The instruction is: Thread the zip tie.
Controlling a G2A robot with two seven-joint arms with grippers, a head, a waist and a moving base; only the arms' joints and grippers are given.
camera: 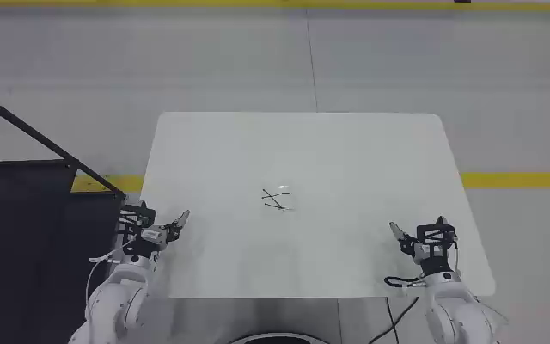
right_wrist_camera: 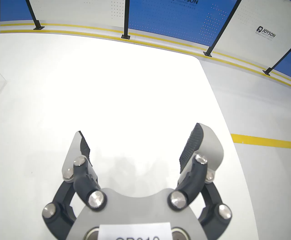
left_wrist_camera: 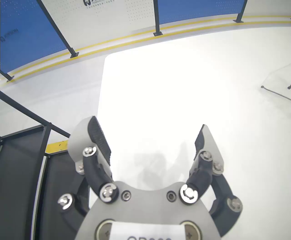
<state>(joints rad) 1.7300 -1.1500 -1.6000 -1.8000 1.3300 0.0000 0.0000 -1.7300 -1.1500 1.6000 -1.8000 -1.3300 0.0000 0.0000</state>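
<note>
floor (camera: 387, 60): pale grey | yellow line (camera: 507, 180) | table (camera: 344, 155): white | blue-white panels (right_wrist_camera: 181, 20) on black posts (right_wrist_camera: 126, 18)

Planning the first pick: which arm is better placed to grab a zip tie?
Probably left. The zip ties lie somewhat nearer the left gripper, and its wrist view shows one of them. The right gripper sits farther off. Both are open.

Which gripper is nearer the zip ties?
Left. The left gripper is by the left edge of the table, the right gripper near its right corner, farther from the zip ties at mid-table.
</note>
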